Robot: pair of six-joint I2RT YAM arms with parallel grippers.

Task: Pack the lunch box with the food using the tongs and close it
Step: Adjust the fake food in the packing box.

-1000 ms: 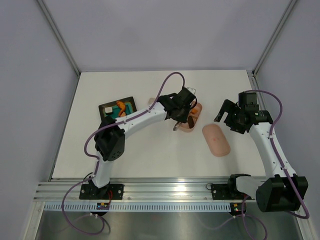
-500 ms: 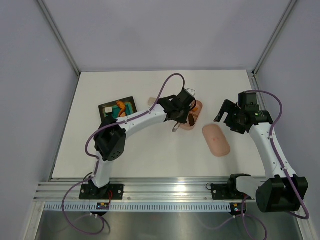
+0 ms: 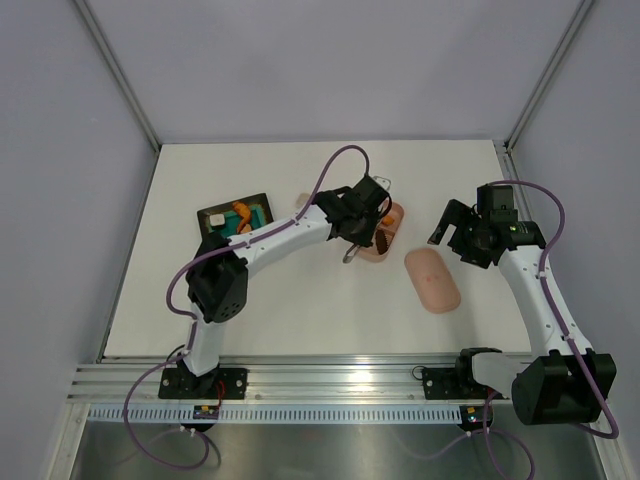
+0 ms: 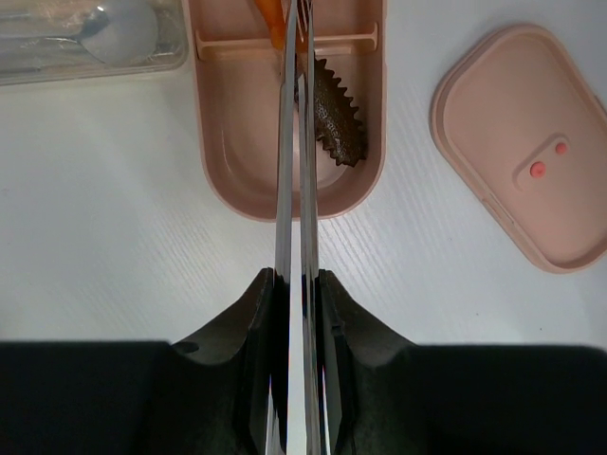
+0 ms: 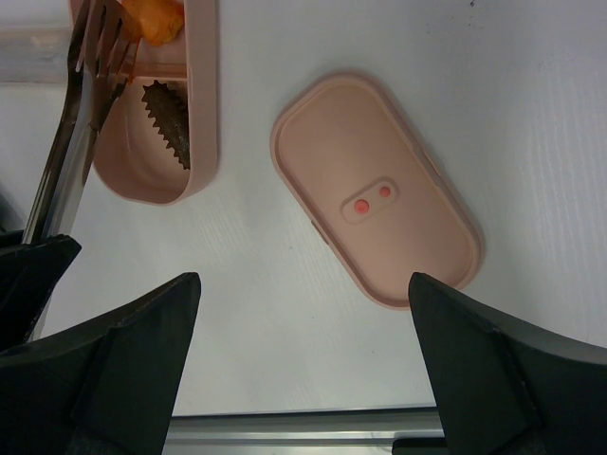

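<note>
The pink lunch box (image 4: pixel 237 161) lies open, with a dark brown serrated food piece (image 4: pixel 337 118) in its near compartment. An orange piece (image 5: pixel 156 14) sits in the compartment beyond the divider. My left gripper (image 4: pixel 296 284) is shut on the silvery tongs (image 4: pixel 292 142), whose arms are squeezed close together and reach over the box to the orange piece. Whether the tips pinch it is hidden. The lid (image 5: pixel 375 190) lies flat to the right of the box (image 3: pixel 388 238), showing two red spots. My right gripper (image 5: pixel 303 280) hovers open above the table near the lid (image 3: pixel 432 280).
A dark tray (image 3: pixel 237 215) with a teal mat and orange pieces sits left of the box. A clear rectangular case (image 4: pixel 85 38) holding a spoon lies beside the box's far end. The table's front rail (image 5: pixel 285 431) shows at the bottom edge of my right wrist view.
</note>
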